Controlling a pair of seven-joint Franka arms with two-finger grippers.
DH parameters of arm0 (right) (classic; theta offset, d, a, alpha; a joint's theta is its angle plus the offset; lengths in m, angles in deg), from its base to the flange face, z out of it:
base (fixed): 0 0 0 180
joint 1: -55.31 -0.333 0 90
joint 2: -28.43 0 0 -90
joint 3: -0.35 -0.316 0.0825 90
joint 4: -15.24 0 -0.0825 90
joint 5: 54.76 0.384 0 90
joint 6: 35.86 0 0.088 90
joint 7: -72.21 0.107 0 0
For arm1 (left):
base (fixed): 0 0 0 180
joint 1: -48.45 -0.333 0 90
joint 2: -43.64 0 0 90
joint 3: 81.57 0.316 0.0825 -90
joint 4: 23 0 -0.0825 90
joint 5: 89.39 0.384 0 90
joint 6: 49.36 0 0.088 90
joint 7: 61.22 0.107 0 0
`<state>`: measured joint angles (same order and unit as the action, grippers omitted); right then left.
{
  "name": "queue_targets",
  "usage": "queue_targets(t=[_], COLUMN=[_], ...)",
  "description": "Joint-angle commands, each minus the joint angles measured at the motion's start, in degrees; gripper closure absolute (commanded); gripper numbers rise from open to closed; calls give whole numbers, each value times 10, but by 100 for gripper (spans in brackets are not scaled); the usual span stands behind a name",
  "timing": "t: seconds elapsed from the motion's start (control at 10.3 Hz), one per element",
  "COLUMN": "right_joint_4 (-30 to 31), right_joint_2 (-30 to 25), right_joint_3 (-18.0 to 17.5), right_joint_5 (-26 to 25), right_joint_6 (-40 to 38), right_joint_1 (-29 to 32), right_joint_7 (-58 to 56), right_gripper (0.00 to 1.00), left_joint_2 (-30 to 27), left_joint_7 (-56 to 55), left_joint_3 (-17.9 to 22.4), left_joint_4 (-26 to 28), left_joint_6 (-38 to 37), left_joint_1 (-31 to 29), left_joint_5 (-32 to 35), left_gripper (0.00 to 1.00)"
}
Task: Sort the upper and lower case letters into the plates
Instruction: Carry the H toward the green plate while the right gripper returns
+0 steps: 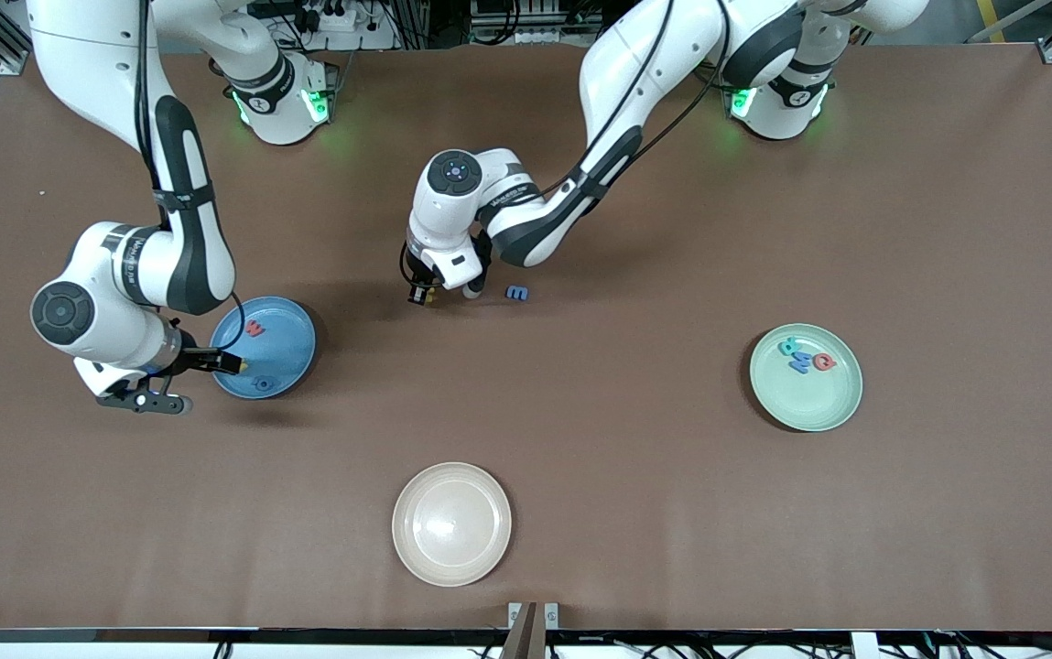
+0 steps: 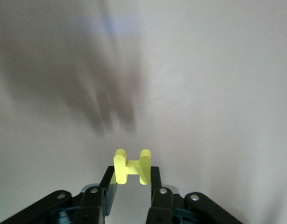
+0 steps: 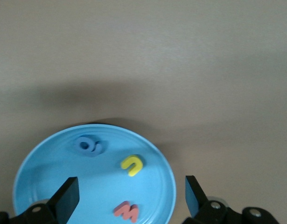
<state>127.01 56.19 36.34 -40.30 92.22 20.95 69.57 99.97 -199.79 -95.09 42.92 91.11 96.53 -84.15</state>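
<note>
Left wrist view shows the left gripper [image 2: 130, 179] clamped on a yellow H [image 2: 132, 166] (front hides it), right gripper [image 3: 132, 196] spread wide over the blue plate [image 3: 50, 163].

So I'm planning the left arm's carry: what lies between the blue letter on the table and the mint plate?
Front view: only bare table between the blue letter and the mint plate.

The left arm reaches out over mid-table, its left gripper [image 2: 130, 179] pointing down with fingers clamped on a yellow letter H [image 2: 132, 166]. The right gripper [image 3: 131, 198] hangs over the blue plate [image 3: 50, 163], fingers spread wide.
</note>
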Motion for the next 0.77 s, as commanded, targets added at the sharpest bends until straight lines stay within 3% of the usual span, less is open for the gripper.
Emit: queue_targets(t=[0.0,0.29,0.39,0.68], right_joint_4=[-9,-20,-25,-40], right_joint_2=[-2,-9,-9,-1], right_joint_3=[3,2,2,3], right_joint_5=[7,14,44,90], right_joint_6=[-12,-4,-4,1], right_joint_1=[-39,-53,-59,-75], right_joint_7=[18,47,55,85], right_gripper=[0,0,0,0], left_joint_2=[-38,-46,-53,-112], left_joint_7=[37,120,135,181], left_joint_3=[-15,-193,-227,-247], left_joint_4=[22,25,40,108], left_joint_6=[-39,-140,-164,-173], left_joint_1=[-44,-235,-283,-373], left_joint_5=[-11,-10,-6,-5], left_gripper=[100,100,100,100])
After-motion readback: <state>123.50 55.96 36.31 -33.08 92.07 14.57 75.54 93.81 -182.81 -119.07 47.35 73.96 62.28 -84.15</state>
